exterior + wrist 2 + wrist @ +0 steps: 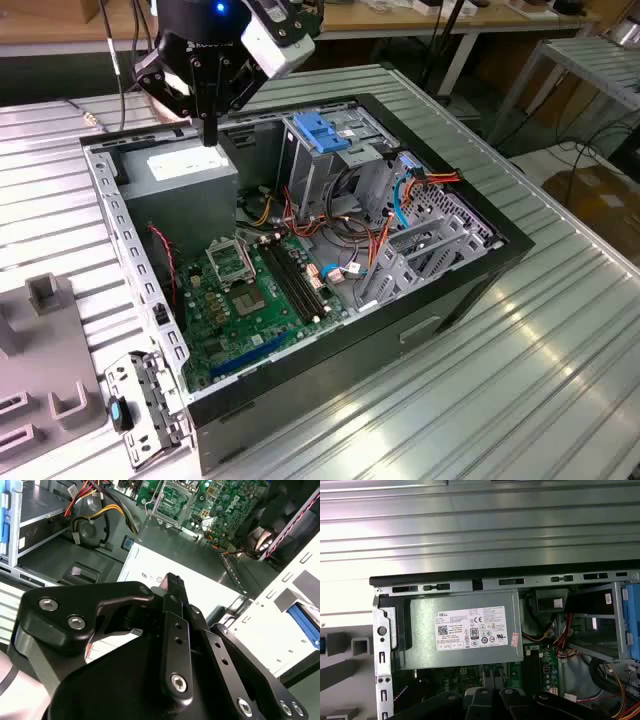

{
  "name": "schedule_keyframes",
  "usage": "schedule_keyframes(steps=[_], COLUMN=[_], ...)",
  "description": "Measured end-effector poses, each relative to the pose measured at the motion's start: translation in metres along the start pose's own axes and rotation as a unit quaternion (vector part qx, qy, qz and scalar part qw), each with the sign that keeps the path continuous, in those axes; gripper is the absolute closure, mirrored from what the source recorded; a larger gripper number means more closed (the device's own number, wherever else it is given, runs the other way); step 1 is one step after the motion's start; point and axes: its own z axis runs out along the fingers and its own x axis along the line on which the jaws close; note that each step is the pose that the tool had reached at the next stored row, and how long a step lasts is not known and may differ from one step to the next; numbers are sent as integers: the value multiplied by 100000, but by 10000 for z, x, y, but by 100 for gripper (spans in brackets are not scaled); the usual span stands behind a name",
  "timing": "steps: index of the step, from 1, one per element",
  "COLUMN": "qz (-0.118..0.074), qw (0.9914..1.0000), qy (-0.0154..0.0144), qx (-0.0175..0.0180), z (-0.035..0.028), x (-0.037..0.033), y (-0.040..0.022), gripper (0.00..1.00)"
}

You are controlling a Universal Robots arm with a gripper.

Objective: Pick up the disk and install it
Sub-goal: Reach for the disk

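Evidently unladen, the black hand [209, 138], closed on nothing, hangs over the grey metal power-supply box [190, 175] inside the open computer case [420, 320], since what seems the blue-railed silver disk [302, 622] lies inside its drive cage.

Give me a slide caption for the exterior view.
Robot gripper poised over the grey power supply inside an open computer case on a ribbed metal table.

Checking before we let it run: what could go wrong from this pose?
1. The gripper hangs just above the power supply; descending here would likely strike its casing.
2. Loose cables beside the drive cage could snag anything lowered there.
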Motion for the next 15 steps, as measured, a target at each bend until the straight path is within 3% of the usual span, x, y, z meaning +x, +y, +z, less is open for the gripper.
schedule_keyframes(steps=[15], qz=[1], qw=[100000], qy=[42], qx=[6], z=[2], x=[29], y=[-2], gripper=[89])
